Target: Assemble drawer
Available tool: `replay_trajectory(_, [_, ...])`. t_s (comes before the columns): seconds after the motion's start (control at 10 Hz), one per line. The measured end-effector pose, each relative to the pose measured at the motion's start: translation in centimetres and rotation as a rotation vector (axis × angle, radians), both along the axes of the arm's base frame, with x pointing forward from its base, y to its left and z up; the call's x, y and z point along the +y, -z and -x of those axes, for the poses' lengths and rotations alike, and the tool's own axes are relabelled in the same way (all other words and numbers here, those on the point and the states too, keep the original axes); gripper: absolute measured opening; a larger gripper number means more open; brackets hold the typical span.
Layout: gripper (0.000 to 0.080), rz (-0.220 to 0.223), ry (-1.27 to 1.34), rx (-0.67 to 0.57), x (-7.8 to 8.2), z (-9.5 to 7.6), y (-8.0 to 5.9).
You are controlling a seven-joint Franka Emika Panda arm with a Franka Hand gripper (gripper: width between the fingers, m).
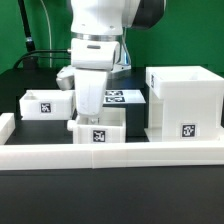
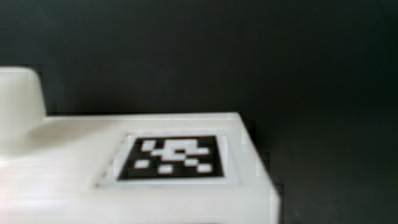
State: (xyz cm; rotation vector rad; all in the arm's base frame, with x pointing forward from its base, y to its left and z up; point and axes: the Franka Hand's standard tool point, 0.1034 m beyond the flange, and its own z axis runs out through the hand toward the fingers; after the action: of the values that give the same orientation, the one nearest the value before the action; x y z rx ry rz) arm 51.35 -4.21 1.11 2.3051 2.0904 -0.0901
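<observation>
The white cube-like housing (image 1: 183, 100) stands at the exterior view's right, open on top, with a tag on its front. One shallow tray (image 1: 97, 128) lies in the front middle, its tag facing the camera. A second tray (image 1: 45, 103) lies at the exterior view's left. My gripper (image 1: 90, 108) hangs straight down over the middle tray, its fingers reaching down into the tray. Their tips are hidden, so I cannot tell whether they grip it. The wrist view shows a white tagged face of a drawer part (image 2: 175, 158) very close, blurred, and no fingers.
The long low white border wall (image 1: 110, 152) runs along the front. The marker board (image 1: 122, 97) lies flat behind the middle tray, between my arm and the housing. The tabletop is black, with a green backdrop behind.
</observation>
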Motion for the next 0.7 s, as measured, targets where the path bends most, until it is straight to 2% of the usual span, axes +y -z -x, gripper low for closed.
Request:
replay_trajectory(0.3, [0.0044,-0.001,0.002,0.0,-0.1,0.1,0.1])
replay_trajectory(0.6, [0.0044,-0.01,-0.012,0.02,1.9,-0.1,-0.1])
replay_trajectory(0.7, [0.0044,-0.011,-0.013,0.021,2.0,-0.3,-0.2])
